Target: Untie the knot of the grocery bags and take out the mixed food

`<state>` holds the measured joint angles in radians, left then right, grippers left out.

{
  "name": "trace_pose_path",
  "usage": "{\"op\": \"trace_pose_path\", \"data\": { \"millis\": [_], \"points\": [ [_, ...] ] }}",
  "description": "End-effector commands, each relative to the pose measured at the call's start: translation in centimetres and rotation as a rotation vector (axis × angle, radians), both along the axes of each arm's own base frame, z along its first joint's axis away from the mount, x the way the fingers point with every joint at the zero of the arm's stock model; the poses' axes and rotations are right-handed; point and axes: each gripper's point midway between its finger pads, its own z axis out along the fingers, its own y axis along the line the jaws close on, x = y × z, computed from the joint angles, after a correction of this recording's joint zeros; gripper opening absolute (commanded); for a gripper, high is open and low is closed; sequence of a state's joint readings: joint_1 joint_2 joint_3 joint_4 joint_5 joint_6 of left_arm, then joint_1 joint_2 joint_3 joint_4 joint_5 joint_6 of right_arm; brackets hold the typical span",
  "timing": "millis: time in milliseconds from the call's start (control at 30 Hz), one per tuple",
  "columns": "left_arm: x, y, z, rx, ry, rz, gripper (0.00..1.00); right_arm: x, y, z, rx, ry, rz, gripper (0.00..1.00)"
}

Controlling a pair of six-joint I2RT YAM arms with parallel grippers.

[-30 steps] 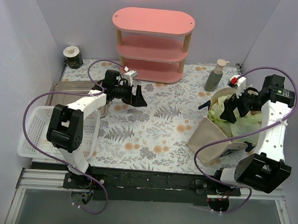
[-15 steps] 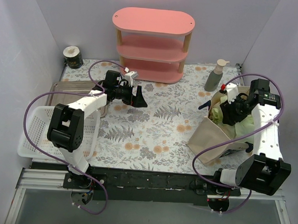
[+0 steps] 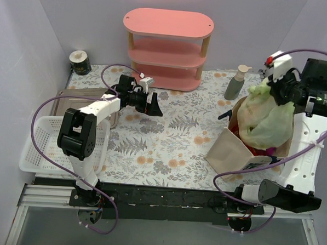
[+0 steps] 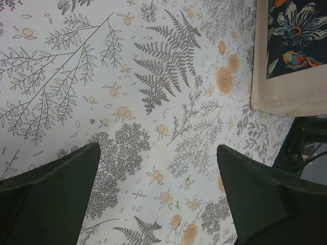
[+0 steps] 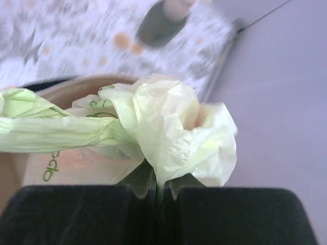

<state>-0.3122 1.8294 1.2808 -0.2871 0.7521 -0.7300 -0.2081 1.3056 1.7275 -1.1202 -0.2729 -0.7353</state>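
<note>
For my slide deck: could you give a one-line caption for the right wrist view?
Right gripper shut on the bunched top of the pale yellow-green plastic bag, with the beige tote below.

Top camera: high at the near side, looking down and toward the far side, whole table in frame. Left wrist camera: close over the table, facing down, left gripper along the bottom edge, tote corner at top right. Right wrist camera: very near the plastic bag, right gripper below, bottle blurred beyond. The tote, plastic bag and bottle also show from above, at right.
</note>
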Motion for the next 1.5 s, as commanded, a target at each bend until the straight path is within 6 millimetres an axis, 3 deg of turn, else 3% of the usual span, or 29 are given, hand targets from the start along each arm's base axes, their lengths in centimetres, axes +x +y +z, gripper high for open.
{"op": "trace_pose_path", "data": {
  "millis": [0,33,133,167,267,400,533,667,767,833,900,933,1000,1067,1133,1167,1233,1267,1300,1333,1367,1433,1467],
  "points": [
    [0.2,-0.5,1.5,-0.02,-0.021,-0.035,0.98,2.2,0.0,12.1,-0.026,-0.369,-0.011,0.01],
    [0.2,-0.5,1.4,-0.022,-0.015,-0.038,0.98,1.9,0.2,16.1,-0.035,-0.48,-0.009,0.01],
    [0.7,-0.2,1.7,-0.027,-0.012,-0.031,0.98,2.0,1.8,20.4,-0.005,-0.626,0.068,0.01],
    [0.8,-0.1,1.9,-0.029,-0.014,-0.026,0.98,1.5,3.2,23.1,0.028,-0.732,0.131,0.01],
    [1.6,0.2,2.4,-0.035,-0.022,-0.008,0.98,1.1,5.5,27.8,0.135,-0.938,0.225,0.01],
    [2.1,0.0,3.6,-0.046,-0.041,0.003,0.98,2.8,7.4,31.0,0.285,-0.963,0.325,0.01],
    [2.5,0.2,4.7,-0.04,-0.059,0.028,0.98,4.9,9.5,31.0,0.351,-0.966,0.396,0.01],
    [3.5,1.3,6.1,0.007,-0.101,0.105,0.98,6.1,14.8,27.8,0.438,-0.848,0.529,0.01],
    [5.0,4.0,7.5,-0.006,-0.076,0.255,0.98,5.9,20.2,24.2,0.489,-0.732,0.647,0.01],
    [5.6,6.3,8.5,0.01,-0.108,0.348,0.98,6.1,22.5,21.1,0.481,-0.658,0.699,0.01],
    [5.1,7.3,8.4,0.053,-0.14,0.359,0.98,5.0,25.4,18.0,0.487,-0.567,0.761,0.01],
    [4.8,7.7,8.2,0.085,-0.159,0.351,0.98,5.1,26.5,14.7,0.487,-0.49,0.771,0.01],
    [3.7,8.8,8.2,0.132,-0.188,0.368,0.98,3.3,29.1,12.8,0.466,-0.463,0.842,0.01],
    [2.4,9.6,8.8,0.167,-0.235,0.354,0.98,2.0,31.8,9.0,0.435,-0.395,0.9,0.01],
    [1.1,10.1,7.9,0.193,-0.238,0.348,0.98,1.3,33.4,6.3,0.42,-0.336,0.935,0.01],
    [0.5,10.3,8.6,0.197,-0.269,0.341,0.98,0.7,34.9,3.6,0.416,-0.27,0.964,0.01],
    [-0.3,10.5,8.0,0.208,-0.268,0.334,0.98,-0.3,36.2,0.8,0.403,-0.209,1.006,0.01],
    [-0.5,10.5,7.9,0.214,-0.277,0.322,0.98,-1.4,37.2,-2.2,0.387,-0.144,1.039,0.01],
    [-1.0,10.2,8.1,0.205,-0.282,0.303,0.98,-2.0,37.5,-3.6,0.356,-0.122,1.064,0.01],
    [-1.2,10.1,7.9,0.206,-0.285,0.289,0.98,-2.6,37.9,-4.9,0.341,-0.086,1.076,0.44],
    [-1.5,9.8,7.8,0.203,-0.285,0.27,0.98,-2.9,38.4,-6.2,0.321,-0.048,1.063,0.65],
    [-2.2,8.9,8.0,0.184,-0.292,0.213,0.98,-2.6,38.3,-6.3,0.347,-0.018,1.005,0.94],
    [-2.4,8.4,8.2,0.173,-0.294,0.189,0.98,-2.3,38.1,-5.8,0.334,-0.044,0.985,0.95]
  ]
}}
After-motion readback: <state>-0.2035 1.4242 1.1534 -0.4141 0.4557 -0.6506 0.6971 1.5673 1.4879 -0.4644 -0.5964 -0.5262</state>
